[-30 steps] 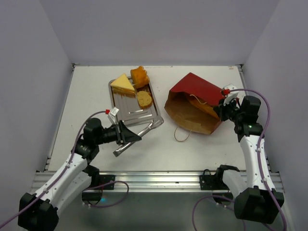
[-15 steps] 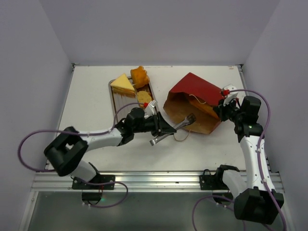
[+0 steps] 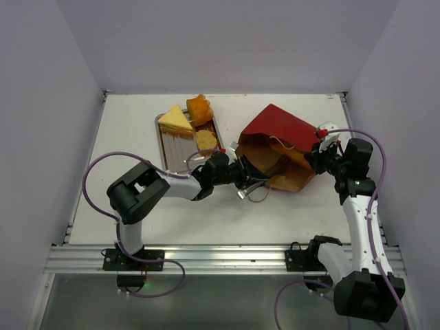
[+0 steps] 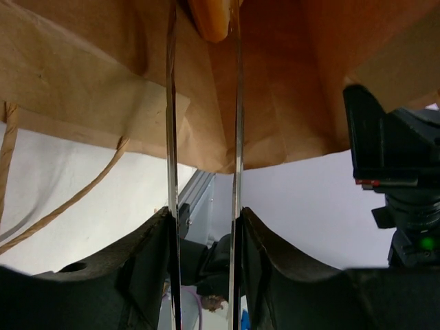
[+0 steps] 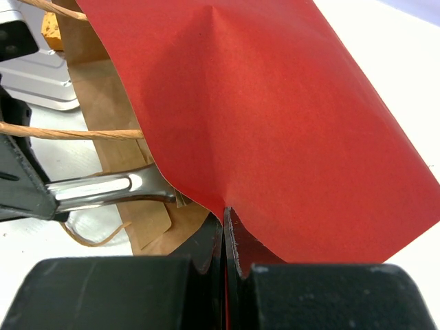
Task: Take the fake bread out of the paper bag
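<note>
A white table [image 3: 137, 130] fills the middle of the overhead view. It is closed in by a plain pale back wall [image 3: 227, 41] across the top, a left wall [image 3: 34, 137] and a right wall [image 3: 405, 89]. A metal rail [image 3: 220, 256] runs along the table's lower edge, with a grey surface [image 3: 220, 302] at the bottom of the frame, all under soft, even light.
</note>
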Available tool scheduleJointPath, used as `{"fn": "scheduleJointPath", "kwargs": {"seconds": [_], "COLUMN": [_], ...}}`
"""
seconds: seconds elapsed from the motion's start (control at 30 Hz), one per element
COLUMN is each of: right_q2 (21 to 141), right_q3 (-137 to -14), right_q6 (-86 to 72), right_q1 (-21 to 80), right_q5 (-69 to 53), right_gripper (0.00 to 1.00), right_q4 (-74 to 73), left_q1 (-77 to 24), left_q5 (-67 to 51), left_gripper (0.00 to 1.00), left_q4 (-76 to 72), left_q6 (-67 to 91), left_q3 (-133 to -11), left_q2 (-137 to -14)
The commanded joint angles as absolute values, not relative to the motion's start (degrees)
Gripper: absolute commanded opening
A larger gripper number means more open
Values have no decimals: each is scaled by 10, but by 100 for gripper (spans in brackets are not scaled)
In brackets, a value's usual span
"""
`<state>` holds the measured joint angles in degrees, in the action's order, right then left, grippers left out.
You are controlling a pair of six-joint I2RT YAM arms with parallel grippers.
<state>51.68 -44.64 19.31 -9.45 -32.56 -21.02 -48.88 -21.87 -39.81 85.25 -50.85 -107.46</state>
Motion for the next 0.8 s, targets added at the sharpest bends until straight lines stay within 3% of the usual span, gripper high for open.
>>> {"fn": "scheduleJointPath", "kwargs": {"seconds": [0.0, 0.77], "right_q2": [507, 501], "right_q3": [-442, -440], "right_q6": [191, 187], "right_q1": [-98, -97], "right_q5": [-345, -351], "right_gripper": [0, 0], "right_q4": [-189, -189], "left_q1": [-491, -490], "left_q5": [-199, -199], "left_gripper": [47, 49], "left_q4": [-454, -408], "left_q6": [878, 887], "left_q3": [-543, -642], "left_q2": [-1085, -1176]}}
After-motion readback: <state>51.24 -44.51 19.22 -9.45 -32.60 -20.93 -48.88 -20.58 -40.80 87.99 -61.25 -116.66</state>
